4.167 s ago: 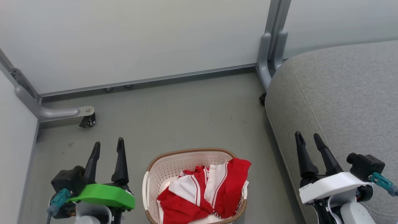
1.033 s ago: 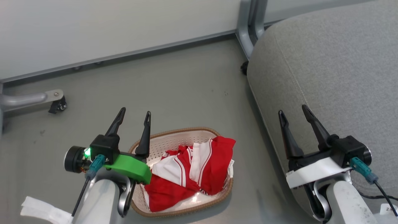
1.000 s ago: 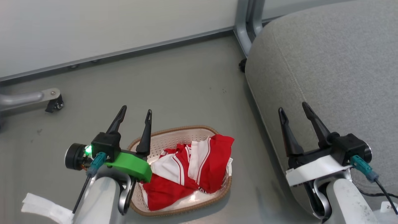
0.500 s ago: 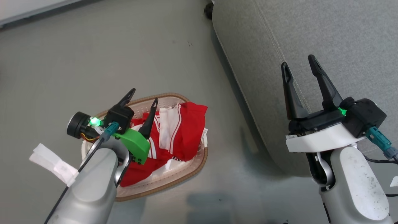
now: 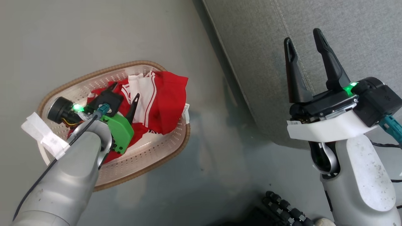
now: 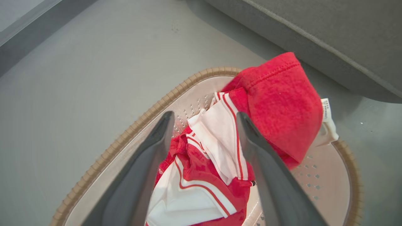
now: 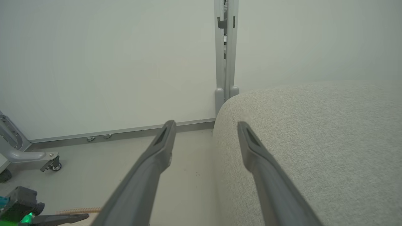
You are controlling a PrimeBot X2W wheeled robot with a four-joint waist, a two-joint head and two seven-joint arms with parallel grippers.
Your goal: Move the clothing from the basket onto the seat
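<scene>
The left gripper (image 5: 125, 90) has come down. A second ago it stood by the far rim of the basket (image 5: 103, 70); now, at the left of the head view, its dark fingers are still above the folds in the basket's middle. The whole picture has also tipped downward, which is the camera moving, not the basket. The jaws stand wide and hold nothing. All the clothing (image 5: 166, 94) is still heaped in the basket, so the pick looks about to start and nothing has reached the seat (image 5: 251, 62).

At the centre of the left wrist view the fingers straddle the striped jersey (image 6: 216, 131), a thin, crumpled white cloth with narrow red piping. A plain red fold (image 6: 276, 103) of thicker knit with a stitched hem drapes over the rim at the upper right; it may be the shorts, but the bunching hides its shape.

The basket is hard cream plastic, perforated, with a ribbed brown edge. The seat is coarse grey weave with rounded edges. The floor (image 5: 220, 175) is smooth and faintly glossy.

The right gripper (image 5: 302, 36) hangs wide and empty over the seat at the upper right.
</scene>
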